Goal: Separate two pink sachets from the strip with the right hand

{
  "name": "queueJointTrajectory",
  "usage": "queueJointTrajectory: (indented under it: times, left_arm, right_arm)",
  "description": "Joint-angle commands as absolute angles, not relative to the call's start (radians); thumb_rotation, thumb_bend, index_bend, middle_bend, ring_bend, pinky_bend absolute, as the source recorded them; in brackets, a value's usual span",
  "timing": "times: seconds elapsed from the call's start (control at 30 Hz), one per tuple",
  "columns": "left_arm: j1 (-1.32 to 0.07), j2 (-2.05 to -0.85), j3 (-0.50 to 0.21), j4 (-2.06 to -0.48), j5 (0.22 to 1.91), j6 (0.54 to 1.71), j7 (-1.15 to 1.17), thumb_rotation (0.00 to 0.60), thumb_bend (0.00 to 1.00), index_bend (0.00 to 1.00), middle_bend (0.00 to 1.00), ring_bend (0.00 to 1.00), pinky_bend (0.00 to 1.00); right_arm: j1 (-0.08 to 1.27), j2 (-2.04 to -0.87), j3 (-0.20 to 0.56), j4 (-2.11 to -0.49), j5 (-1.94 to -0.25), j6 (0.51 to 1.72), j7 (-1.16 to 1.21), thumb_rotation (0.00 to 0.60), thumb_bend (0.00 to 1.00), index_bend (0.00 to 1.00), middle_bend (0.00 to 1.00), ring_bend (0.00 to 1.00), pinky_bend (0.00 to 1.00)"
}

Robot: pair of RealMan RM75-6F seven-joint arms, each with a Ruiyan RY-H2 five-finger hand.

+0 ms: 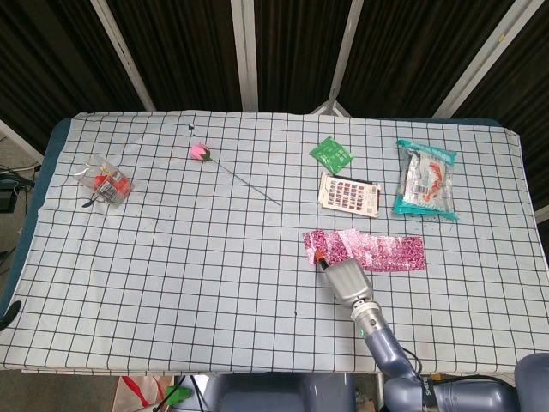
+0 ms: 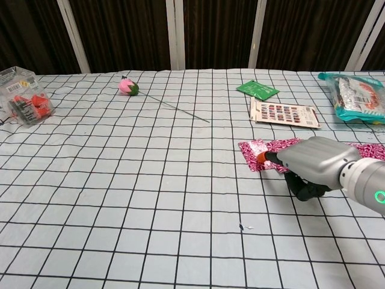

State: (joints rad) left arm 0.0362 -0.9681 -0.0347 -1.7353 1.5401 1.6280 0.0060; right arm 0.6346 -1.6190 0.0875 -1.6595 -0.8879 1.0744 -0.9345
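Right hand pinching the left end of the pink strip.

The right hand (image 1: 343,275) reaches in from the near edge of the desk (image 1: 171,257), and its fingers (image 2: 272,159) look closed on the left end of the strip (image 1: 377,249), though how firm the hold is cannot be told. The strip lies flat just in front of the card (image 1: 349,194) and runs rightward from the hand; its left end looks slightly skewed from the rest. No sachets appear detached yet, so the step in hand is judged to be the tearing itself. The next move likely calls for a firm pull away from the card along a seam, while the rest of the strip stays put. The left hand is out of both views but for its fingertips at the left edge of the head view.
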Motion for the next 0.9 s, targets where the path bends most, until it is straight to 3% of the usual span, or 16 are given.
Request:
queueJointTrajectory:
  times: [0.03, 0.9]
  left_arm:
    - [0.037, -0.967, -0.035, -1.735, 1.541, 1.630, 0.002, 0.600, 0.38, 0.18, 0.05, 0.00, 0.12]
    - [0.042, -0.949, -0.037, -1.719, 1.540, 1.639, -0.066, 0.600, 0.38, 0.18, 0.05, 0.00, 0.12]
  right_arm:
    - [0.640, -1.627, 0.085, -1.665, -0.884, 1.081, -0.942, 0.600, 0.84, 0.13, 0.80, 0.80, 0.66]
    - [0.716, -1.734, 0.080, -1.709, -0.841, 1.143, -1.052, 0.600, 0.84, 0.13, 0.80, 0.80, 0.66]
